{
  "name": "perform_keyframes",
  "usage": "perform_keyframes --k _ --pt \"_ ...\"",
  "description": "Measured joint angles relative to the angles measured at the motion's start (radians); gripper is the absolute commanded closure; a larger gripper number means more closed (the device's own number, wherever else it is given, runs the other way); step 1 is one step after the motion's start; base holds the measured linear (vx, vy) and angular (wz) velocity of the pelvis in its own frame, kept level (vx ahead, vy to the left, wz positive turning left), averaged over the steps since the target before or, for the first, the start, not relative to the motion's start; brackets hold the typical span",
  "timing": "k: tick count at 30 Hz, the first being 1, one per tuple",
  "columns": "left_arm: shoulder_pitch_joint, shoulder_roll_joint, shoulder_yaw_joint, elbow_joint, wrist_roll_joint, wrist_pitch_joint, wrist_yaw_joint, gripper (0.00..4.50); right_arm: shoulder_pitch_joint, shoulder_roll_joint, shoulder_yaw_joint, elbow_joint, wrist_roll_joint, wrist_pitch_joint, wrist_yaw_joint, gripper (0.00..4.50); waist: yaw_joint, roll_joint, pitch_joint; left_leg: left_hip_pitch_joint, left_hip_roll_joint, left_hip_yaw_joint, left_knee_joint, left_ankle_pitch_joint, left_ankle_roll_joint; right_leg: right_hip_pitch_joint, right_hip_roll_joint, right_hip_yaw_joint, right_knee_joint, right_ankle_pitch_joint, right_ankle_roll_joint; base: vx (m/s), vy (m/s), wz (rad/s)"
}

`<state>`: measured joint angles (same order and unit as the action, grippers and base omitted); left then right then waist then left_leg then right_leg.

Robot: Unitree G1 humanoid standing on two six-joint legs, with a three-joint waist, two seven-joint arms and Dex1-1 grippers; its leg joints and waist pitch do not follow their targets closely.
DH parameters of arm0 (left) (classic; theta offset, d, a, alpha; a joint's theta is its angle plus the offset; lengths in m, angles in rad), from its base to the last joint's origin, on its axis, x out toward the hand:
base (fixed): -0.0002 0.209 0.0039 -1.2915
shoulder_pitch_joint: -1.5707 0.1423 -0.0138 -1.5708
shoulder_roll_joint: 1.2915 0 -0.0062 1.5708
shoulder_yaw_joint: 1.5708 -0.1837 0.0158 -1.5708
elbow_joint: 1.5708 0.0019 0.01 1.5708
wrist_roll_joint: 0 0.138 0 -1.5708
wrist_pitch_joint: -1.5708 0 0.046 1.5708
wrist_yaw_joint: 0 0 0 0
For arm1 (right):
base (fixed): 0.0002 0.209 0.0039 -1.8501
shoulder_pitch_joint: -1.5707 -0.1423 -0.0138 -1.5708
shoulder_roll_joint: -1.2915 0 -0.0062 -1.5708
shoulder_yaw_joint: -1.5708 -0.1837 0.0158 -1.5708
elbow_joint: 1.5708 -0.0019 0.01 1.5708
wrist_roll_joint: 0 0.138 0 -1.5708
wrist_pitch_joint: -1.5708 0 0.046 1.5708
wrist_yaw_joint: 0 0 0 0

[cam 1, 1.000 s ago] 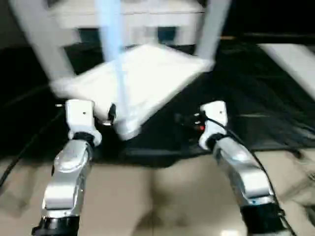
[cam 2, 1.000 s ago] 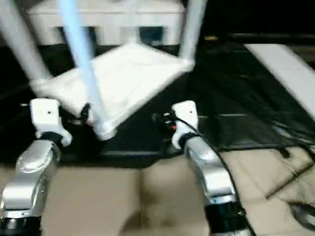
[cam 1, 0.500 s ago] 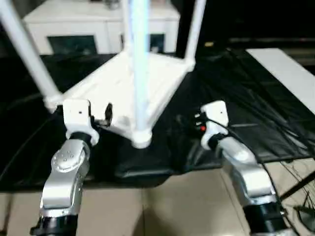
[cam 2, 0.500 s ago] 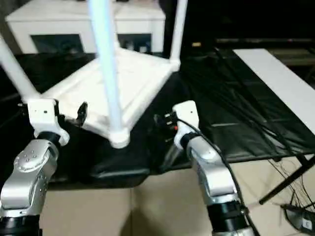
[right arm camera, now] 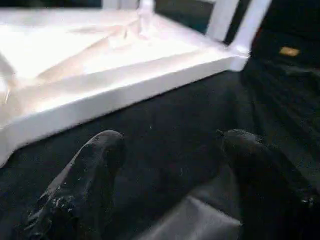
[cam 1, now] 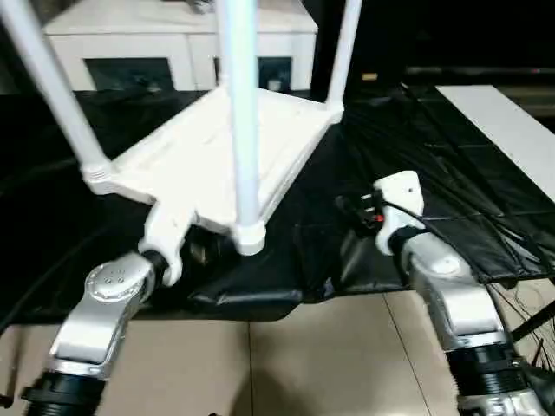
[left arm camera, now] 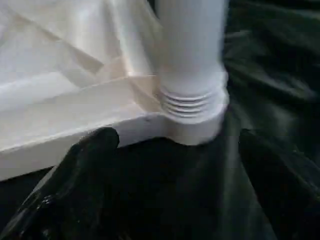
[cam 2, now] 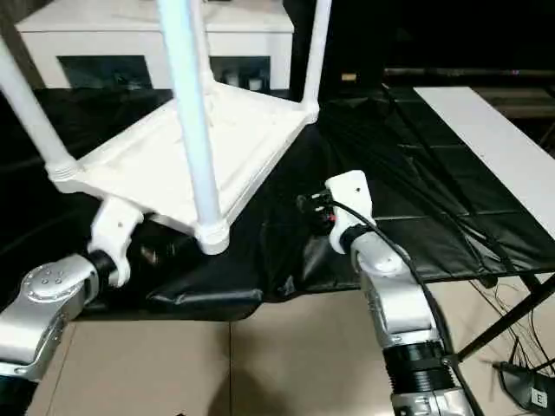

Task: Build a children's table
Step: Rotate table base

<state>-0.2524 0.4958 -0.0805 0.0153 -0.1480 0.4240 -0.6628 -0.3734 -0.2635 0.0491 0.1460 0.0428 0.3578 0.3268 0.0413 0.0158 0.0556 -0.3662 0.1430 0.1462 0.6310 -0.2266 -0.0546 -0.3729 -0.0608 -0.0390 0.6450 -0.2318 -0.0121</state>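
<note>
The children's table lies upside down on the black cloth, its ribbed white top [cam 1: 204,152] facing up. White legs stand in its corner sockets: the near leg [cam 1: 240,113], a left one [cam 1: 52,91] and a far one [cam 1: 347,43]. My left gripper [left arm camera: 177,137] is open, low at the top's near edge, its fingers [left arm camera: 85,165] to either side of the near corner socket [left arm camera: 192,117] without touching it. My right gripper [right arm camera: 172,142] is open over the cloth, a short way from the top's right edge [right arm camera: 125,92], with nothing in it.
A white cabinet [cam 1: 173,39] with glass doors stands behind the black-covered table [cam 1: 416,156]. A white board [cam 1: 507,130] lies at the right, with thin cables across the cloth. The cloth's front edge hangs over the tiled floor [cam 1: 303,364].
My left arm has dropped and swung in, bringing its gripper under the near edge by the near corner socket. The right arm has shifted slightly right. The head view has also steadied.
</note>
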Motion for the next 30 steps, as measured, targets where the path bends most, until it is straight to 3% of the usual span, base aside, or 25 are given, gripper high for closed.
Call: perform_keyframes --k 5,9,14,18,22,24,27,30 --pt "-0.079 0.005 -0.037 0.011 0.025 0.009 -0.023 0.1 -0.015 -0.025 0.0 0.025 -0.007 -0.001 0.019 0.92 -0.003 0.001 0.0 0.0 0.004 0.005 0.0 0.002 0.003 0.0 0.0 -0.001 0.0 0.006 -0.001 0.0 0.0 0.0" --pt "-0.196 -0.082 -0.075 0.143 0.08 -0.005 0.035 0.1 -0.05 -0.024 0.0 0.07 -0.033 -0.001 -0.019 0.92 -0.003 0.001 0.0 -0.003 0.007 0.008 -0.006 0.015 0.004 -0.005 0.001 -0.001 0.0 0.008 0.001 0.0 0.0 0.0" --pt "-0.251 -0.175 -0.099 0.221 0.077 -0.038 0.046 0.1 -0.059 -0.019 0.0 0.103 -0.048 -0.003 -0.042 0.92 -0.004 0.001 0.0 -0.009 0.009 0.009 -0.008 0.018 0.007 -0.012 0.002 -0.002 -0.002 0.007 0.002 0.0 0.0 0.0" --pt "-0.282 -0.246 -0.151 0.256 0.078 -0.072 0.032 0.1 -0.06 -0.013 0.0 0.103 -0.05 -0.005 -0.042 0.92 0.01 0.001 0.0 -0.013 0.01 0.01 -0.009 0.022 0.016 -0.012 0.003 -0.004 -0.007 0.008 0.002 0.0 0.0 0.0" --pt "-0.343 -0.378 -0.214 0.334 0.085 -0.131 0.025 0.1 -0.074 -0.01 0.003 0.111 -0.05 -0.018 -0.042 0.92 0.036 0.001 0.0 -0.019 0.011 0.016 -0.009 0.024 0.023 -0.012 0.0 -0.005 -0.013 0.009 0.001 0.0 0.0 0.0" --pt "-0.385 -0.439 -0.235 0.371 0.086 -0.181 0.029 0.1 -0.081 -0.007 0.005 0.113 -0.052 -0.02 -0.043 0.92 0.04 0.001 0.0 -0.018 0.011 0.021 -0.009 0.023 0.026 -0.012 -0.001 -0.003 -0.015 0.012 0.002 0.0 0.0 0.0" --pt "-0.458 -0.496 -0.243 0.452 0.111 -0.251 0.062 0.1 -0.085 -0.007 0.006 0.116 -0.058 -0.022 -0.045 0.92 0.036 0.002 0.0 -0.018 0.011 0.023 -0.008 0.023 0.027 -0.012 -0.002 -0.002 -0.016 0.014 0.005 0.0 0.0 0.0" --pt "-0.495 -0.496 -0.246 0.513 0.137 -0.31 0.087 0.1 -0.085 -0.012 0.006 0.118 -0.06 -0.022 -0.048 0.92 0.02 0.005 -0.001 -0.017 0.013 0.023 -0.008 0.023 0.024 -0.012 -0.001 -0.003 -0.015 0.015 0.006 0.0 0.0 0.0"
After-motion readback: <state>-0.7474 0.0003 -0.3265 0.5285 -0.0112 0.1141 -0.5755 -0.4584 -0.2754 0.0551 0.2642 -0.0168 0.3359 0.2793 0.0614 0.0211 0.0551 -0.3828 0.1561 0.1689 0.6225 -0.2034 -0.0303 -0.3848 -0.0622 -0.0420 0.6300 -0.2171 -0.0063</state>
